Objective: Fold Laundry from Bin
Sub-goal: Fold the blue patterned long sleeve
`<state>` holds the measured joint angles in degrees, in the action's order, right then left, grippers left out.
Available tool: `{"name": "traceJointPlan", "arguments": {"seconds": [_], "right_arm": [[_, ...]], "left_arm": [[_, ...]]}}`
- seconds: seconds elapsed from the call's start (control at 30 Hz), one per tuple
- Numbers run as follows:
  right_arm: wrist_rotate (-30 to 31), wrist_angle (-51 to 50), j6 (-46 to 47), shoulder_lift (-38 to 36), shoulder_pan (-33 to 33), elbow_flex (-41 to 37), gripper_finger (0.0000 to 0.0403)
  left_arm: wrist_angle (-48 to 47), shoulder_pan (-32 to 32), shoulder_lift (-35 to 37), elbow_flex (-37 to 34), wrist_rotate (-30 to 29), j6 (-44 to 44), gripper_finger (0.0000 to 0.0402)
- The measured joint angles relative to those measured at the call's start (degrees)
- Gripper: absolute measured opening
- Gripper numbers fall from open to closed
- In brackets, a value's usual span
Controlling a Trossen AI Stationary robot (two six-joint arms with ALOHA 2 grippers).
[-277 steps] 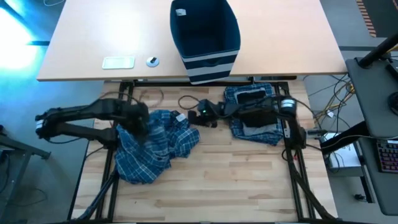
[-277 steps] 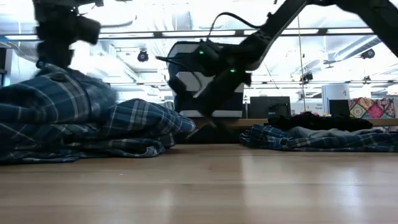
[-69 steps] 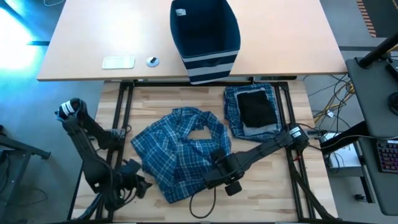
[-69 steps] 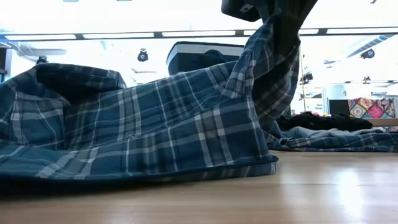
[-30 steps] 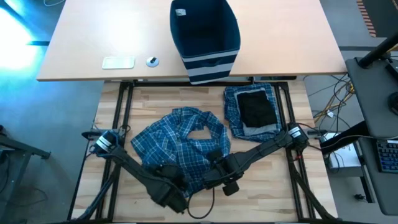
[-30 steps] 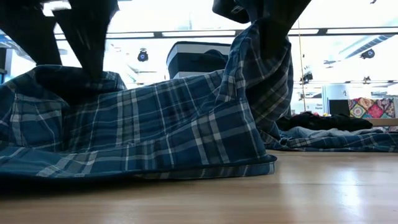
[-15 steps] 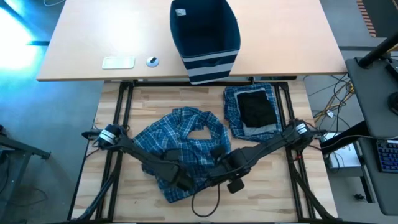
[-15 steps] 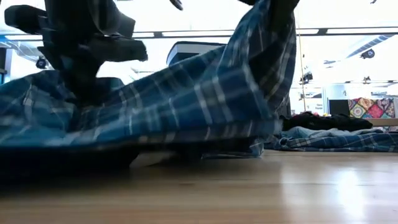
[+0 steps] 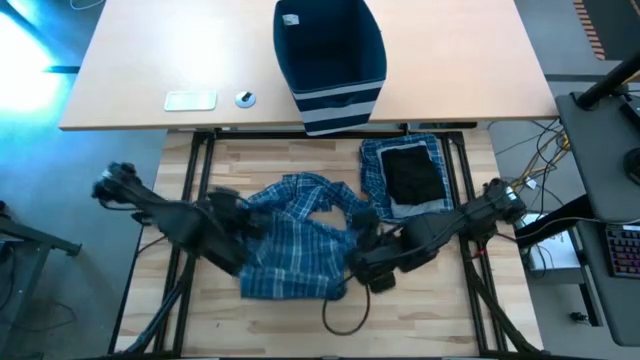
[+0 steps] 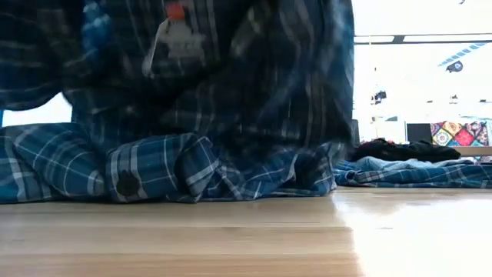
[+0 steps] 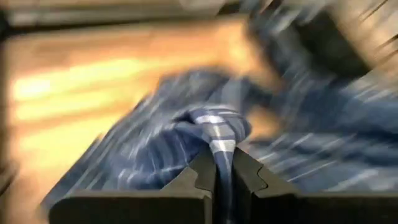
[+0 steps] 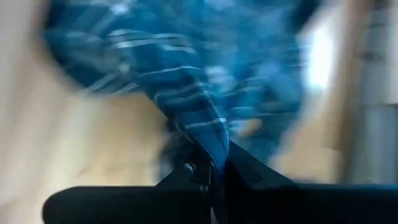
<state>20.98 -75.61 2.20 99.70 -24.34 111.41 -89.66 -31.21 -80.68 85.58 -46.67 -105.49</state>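
Plaid shirt: I have it lifted between both arms over the near half of the wooden worktop, its lower part bunched on the boards; a label and a button show in the low view.
Left claw: pressed together on a narrow fold of plaid, only a thin edge caught between the fingertips.
Right claw: also pinching a strip of the same cloth, on the shirt's right side near a loose black cable.
Folded pile: plaid pieces with a small black piece on top, at the far right of the worktop, just beside the shirt.
Bin: on the pale desk beyond, well apart from the shirt.
Risk, slip: I judge both grips shallow; a quick pull could tug the cloth out of one claw and drop that side.
Risk, uneven spread: if I have seized a sleeve or inner fold, not a true edge, the shirt will hang twisted.
Risk, pile: swinging the cloth rightward may drag across the folded pile and undo it.
Risk, cable: the hem could snag it.
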Motion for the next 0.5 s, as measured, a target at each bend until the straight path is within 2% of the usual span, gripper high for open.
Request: {"name": "traceJointPlan", "arguments": {"seconds": [0.1, 0.17, 0.3, 0.5], "right_arm": [[11.68, 1.22, -0.22, -2.35, -0.04, 2.76, 0.0009], [15.96, 3.44, -0.90, -3.85, -0.09, 4.87, 0.0009], [18.04, 9.35, -3.93, -6.01, -0.02, 8.83, 0.0009], [24.33, 19.32, -12.53, -7.69, -0.15, 17.04, 0.0009]], "left_arm": [[3.04, -2.28, 6.19, 0.86, -10.79, 3.74, 0.0000], [7.50, -3.74, 9.33, 1.52, -17.48, 9.06, 0.0000], [22.79, -5.76, 13.80, 1.95, -27.77, 26.56, 0.0000], [54.44, -6.65, 17.72, 2.01, -36.10, 60.04, 0.0000]]}}
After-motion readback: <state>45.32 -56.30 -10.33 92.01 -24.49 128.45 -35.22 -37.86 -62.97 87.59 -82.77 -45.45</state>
